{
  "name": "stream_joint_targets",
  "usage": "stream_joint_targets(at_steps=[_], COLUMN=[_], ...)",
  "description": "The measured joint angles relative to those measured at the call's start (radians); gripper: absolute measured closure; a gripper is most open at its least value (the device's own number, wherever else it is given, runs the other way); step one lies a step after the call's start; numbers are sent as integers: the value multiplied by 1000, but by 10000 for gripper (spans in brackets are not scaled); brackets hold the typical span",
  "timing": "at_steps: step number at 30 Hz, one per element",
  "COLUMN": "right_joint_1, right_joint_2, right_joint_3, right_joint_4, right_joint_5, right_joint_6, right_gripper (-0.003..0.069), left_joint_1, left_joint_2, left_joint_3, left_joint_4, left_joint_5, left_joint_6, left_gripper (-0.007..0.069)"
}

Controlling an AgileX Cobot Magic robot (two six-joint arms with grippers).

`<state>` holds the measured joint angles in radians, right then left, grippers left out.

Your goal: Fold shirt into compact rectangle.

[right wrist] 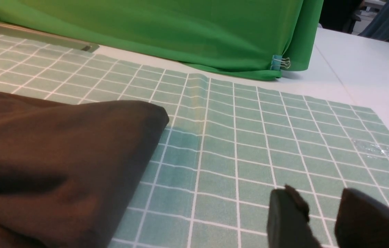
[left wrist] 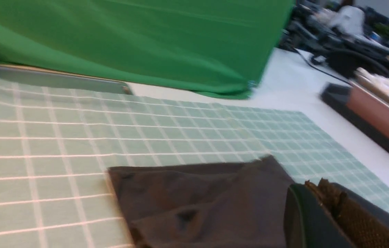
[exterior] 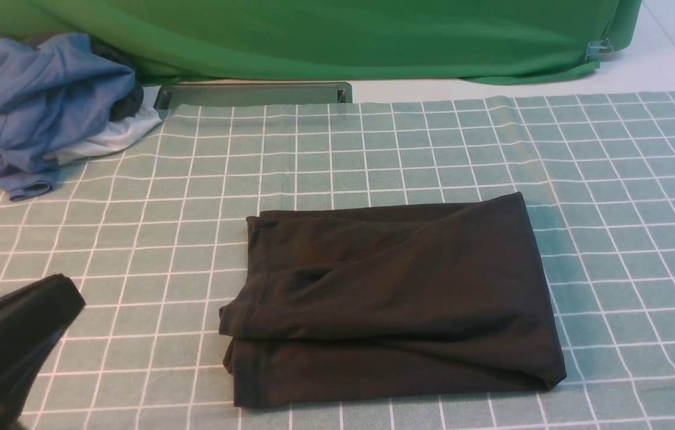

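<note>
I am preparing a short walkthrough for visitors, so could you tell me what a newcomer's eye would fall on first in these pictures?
First the black shirt, folded into a rough rectangle in the middle of the green checked cloth. Next the crumpled blue garment heaped over a white garment at the far left corner, before the bright green drape. Neither gripper touches the shirt; the left gripper sits low at the near left.

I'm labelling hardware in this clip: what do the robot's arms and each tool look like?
The left tool is matte black and wedge-shaped in the front view; its wrist view shows brown woven padding on a finger. The right tool has two dark, blocky fingers, one with a ragged brownish tip. No cables or markings show.
</note>
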<state>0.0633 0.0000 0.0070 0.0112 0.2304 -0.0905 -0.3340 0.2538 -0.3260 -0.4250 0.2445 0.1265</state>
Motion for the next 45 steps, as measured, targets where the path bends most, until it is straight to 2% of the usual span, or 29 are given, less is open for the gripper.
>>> stream_joint_targets(at_steps=[5, 10, 12, 19, 28, 36, 45], right_joint_1=[0, 0, 0, 0, 0, 0, 0], right_joint_2=[0, 0, 0, 0, 0, 0, 0], right_joint_3=[0, 0, 0, 0, 0, 0, 0], right_joint_4=[0, 0, 0, 0, 0, 0, 0], right_joint_5=[0, 0, 0, 0, 1, 1, 1], right_joint_6=[0, 0, 0, 0, 0, 0, 0], right_gripper=[421, 421, 421, 421, 418, 419, 419], left_joint_1=[88, 246, 276, 285, 287, 374, 370], left_joint_2=[-74, -170, -194, -251, -254, -254, -254], left_joint_3=[150, 233, 257, 329, 330, 330, 330], left_joint_4=[194, 290, 300, 341, 372, 376, 376], left_joint_5=[-160, -107, -96, -117, -4, 4, 4], left_joint_6=[-119, -189, -202, -230, -258, -260, -260], left_gripper=[608, 608, 608, 608, 608, 608, 608])
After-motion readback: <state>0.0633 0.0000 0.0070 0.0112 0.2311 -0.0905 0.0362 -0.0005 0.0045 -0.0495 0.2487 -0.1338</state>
